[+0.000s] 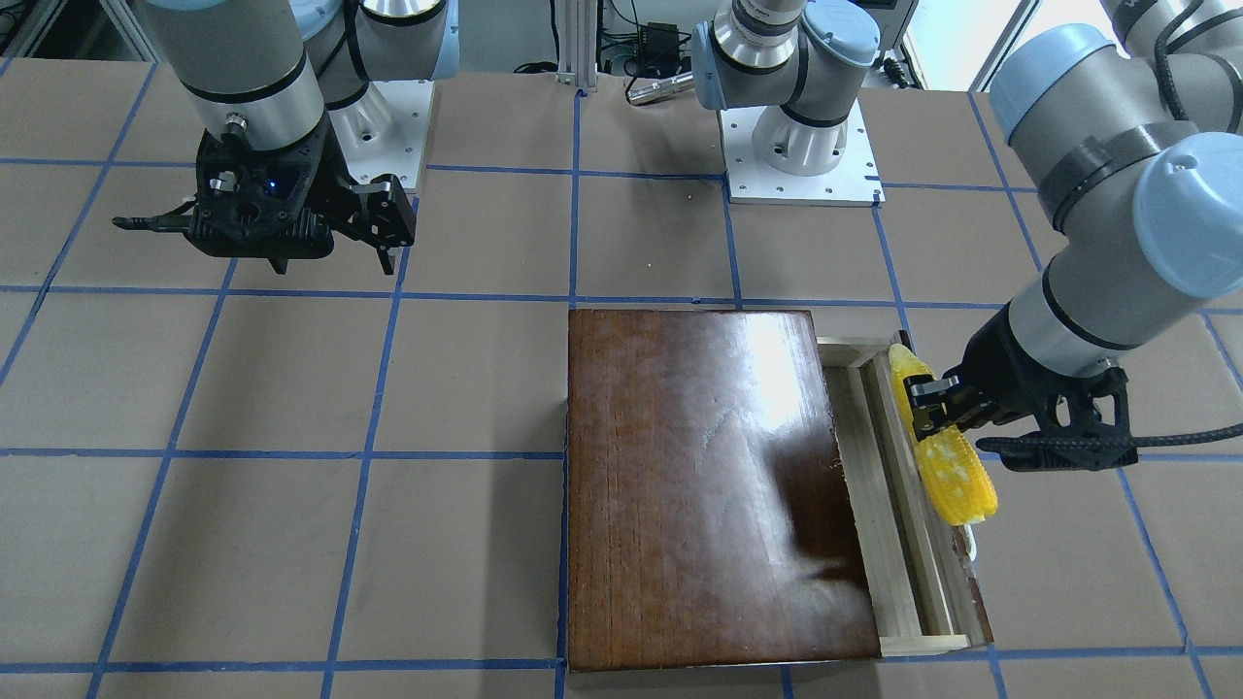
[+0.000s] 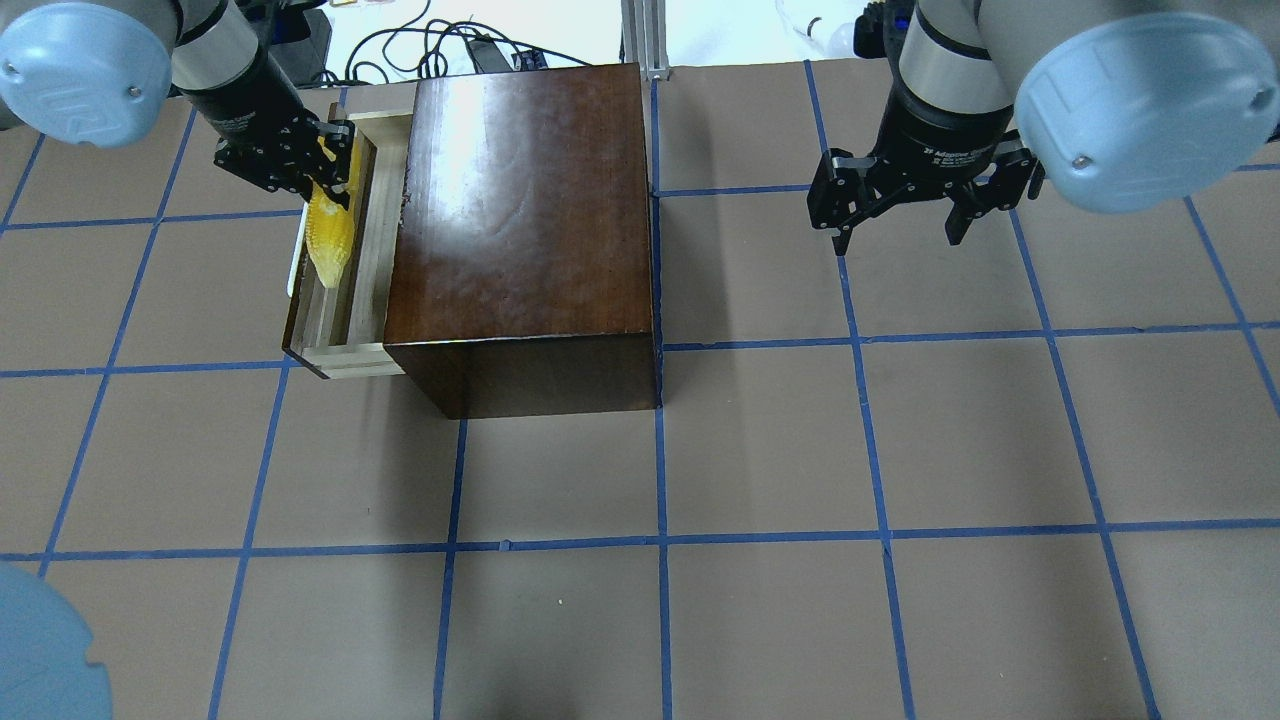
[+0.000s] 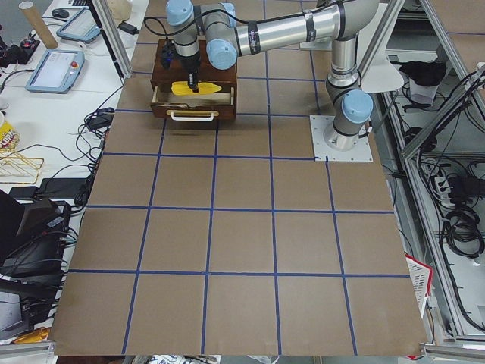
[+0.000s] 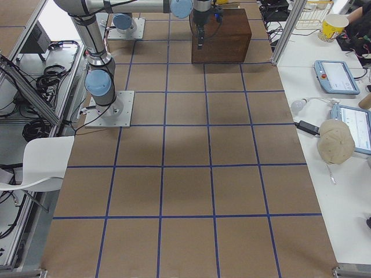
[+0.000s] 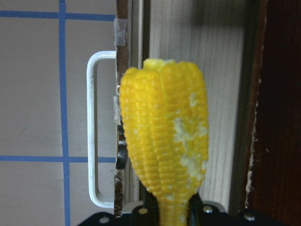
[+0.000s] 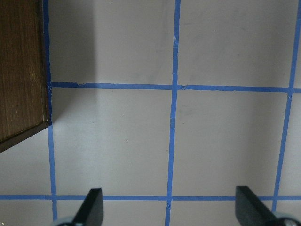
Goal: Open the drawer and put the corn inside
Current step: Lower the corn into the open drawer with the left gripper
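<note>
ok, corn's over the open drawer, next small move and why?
Probably nudge the left tool toward the box before lowering: the wrist view shows the corn mostly over the drawer, its outer edge overlapping the front panel, so a straight drop might clip it.

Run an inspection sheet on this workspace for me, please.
Surface: brown table with a blue tape grid.
Job's things: drawer pulled open from the dark box; corn held above it.
Clutter: nothing seen.
Pincers: left pincer shut on corn; right pincer open, empty, above table.
Cables: black cable at left wrist; loose cables behind table.
Surroundings: tablets on side bench; white chair.
</note>
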Controlling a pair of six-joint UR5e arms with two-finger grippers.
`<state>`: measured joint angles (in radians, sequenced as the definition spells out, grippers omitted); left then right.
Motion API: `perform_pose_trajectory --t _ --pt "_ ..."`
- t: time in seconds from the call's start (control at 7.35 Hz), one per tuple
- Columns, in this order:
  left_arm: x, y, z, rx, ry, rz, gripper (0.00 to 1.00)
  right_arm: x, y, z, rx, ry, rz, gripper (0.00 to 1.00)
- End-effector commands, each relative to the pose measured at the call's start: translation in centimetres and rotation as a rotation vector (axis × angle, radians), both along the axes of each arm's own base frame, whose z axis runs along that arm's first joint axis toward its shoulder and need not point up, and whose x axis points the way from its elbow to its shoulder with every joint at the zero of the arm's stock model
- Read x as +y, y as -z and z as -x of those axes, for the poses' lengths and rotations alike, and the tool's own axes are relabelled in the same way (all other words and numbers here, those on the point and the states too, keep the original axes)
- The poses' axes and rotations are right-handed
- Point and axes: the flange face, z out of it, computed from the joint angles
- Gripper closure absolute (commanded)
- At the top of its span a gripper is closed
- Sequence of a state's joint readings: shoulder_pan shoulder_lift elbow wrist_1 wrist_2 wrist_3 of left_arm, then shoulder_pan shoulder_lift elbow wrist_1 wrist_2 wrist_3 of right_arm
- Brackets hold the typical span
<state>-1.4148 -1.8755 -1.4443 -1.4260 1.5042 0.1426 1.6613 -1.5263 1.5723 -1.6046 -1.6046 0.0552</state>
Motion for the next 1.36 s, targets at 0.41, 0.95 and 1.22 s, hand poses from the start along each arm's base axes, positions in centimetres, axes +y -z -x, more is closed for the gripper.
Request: perform_pose_trajectory --t 0.41,0.95,1.22 --pt "-1.0 3.0 0.1 0.015 0.050 -0.035 0.47 0.0 0.0 0.0 0.000 0.000 0.000 0.00" --pt "-0.6 0.6 0.0 0.004 0.039 0.007 0.00 0.0 0.0 0.0 0.000 0.000 0.000 0.00" --pt "1.0 -3.7 1.0 -0.010 0.050 0.045 0.00 0.0 0.0 0.0 0.000 0.000 0.000 0.00"
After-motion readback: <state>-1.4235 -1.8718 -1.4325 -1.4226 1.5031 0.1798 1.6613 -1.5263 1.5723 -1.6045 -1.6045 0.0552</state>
